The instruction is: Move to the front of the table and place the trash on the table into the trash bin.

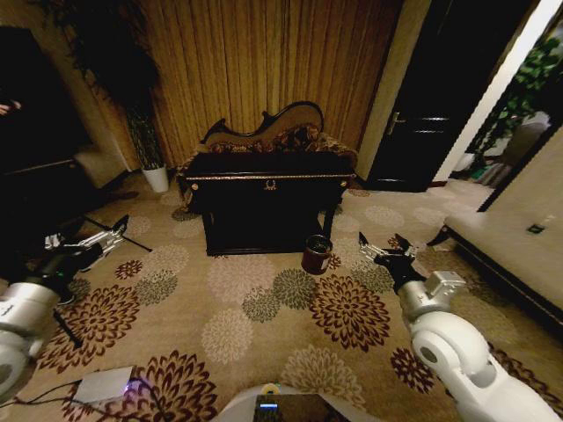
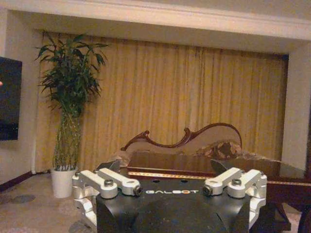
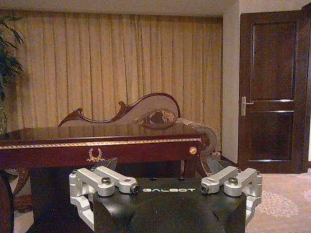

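Observation:
The black table (image 1: 268,189) with gold trim stands across the carpet ahead of me, some way off. Its glossy top also shows in the left wrist view (image 2: 194,165) and the right wrist view (image 3: 97,133). I cannot make out the trash on it from here. The small dark trash bin (image 1: 317,255) stands on the floor by the table's front right corner. My left gripper (image 1: 120,229) (image 2: 165,170) is held high at the left, open and empty. My right gripper (image 1: 384,245) (image 3: 163,165) is open and empty, a little to the right of the bin.
A curved-back sofa (image 1: 273,127) sits behind the table against the curtains. A white plant pot (image 1: 157,178) stands back left and a dark door (image 1: 431,114) back right. A long seat (image 1: 510,251) lines the right side. A white box (image 1: 104,385) with cables lies on the patterned carpet near me.

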